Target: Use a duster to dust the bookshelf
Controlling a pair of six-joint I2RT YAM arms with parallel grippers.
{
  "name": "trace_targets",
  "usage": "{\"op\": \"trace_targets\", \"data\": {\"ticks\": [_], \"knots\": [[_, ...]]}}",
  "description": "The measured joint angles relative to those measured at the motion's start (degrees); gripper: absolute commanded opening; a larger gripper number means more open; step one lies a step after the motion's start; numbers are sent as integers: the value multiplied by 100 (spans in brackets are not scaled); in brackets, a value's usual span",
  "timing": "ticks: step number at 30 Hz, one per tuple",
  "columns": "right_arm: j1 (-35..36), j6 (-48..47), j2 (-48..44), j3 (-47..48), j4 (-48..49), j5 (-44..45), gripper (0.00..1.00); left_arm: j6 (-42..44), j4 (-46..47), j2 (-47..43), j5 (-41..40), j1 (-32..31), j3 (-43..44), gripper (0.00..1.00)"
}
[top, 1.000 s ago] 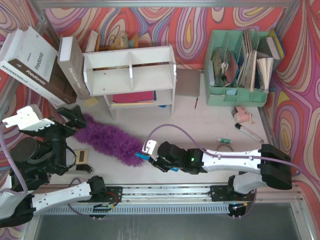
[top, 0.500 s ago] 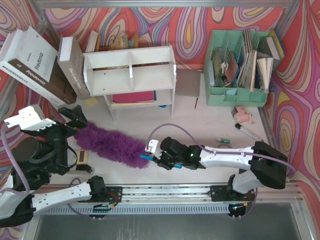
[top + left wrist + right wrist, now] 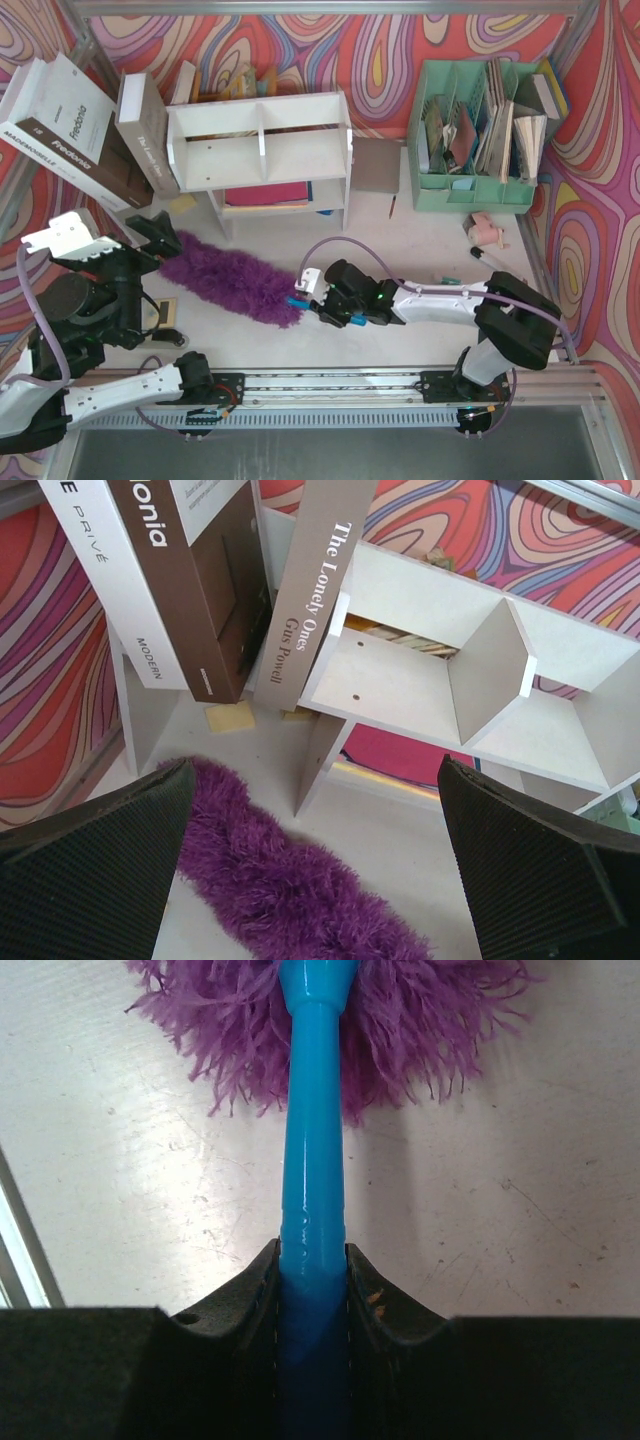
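We see the duster lying flat on the white table, just in front of the bookshelf and apart from it. Its purple head runs slantwise from near the shelf's left foot towards the arms' bases. The right gripper is pinching the thin blue handle close to where it enters the fluff. In the right wrist view, both fingers press against the handle's sides, and the handle runs straight out between them.

The left gripper has its jaws spread wide and holds nothing. It sits over the far tip of the purple head. In the left wrist view the fluff passes between the two black pads, though we cannot tell whether they touch it.

The bookshelf stands upright with its upper tier split by a centre divider, and a magenta book lies flat in the lower tier. A grey book titled "The Lonely Ones" leans against the shelf's left side, with a larger brown-and-white book tilted beside it. A mint-green file organizer holding papers stands well to the right
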Motion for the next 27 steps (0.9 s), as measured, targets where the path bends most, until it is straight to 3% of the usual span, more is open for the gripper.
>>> {"op": "trace_targets", "data": {"ticks": [3, 9, 18, 27], "knots": [[-105, -35, 59, -22, 61, -68, 29, 0, 2, 0, 37, 0, -37, 99], [-195, -50, 227, -22, 76, -46, 55, 31, 4, 61, 168, 0, -83, 99], [-238, -20, 170, -37, 79, 243, 69, 254, 55, 297, 188, 0, -254, 99], [-262, 203, -1508, -361, 236, 1399, 93, 695, 186, 782, 793, 96, -376, 99]]}}
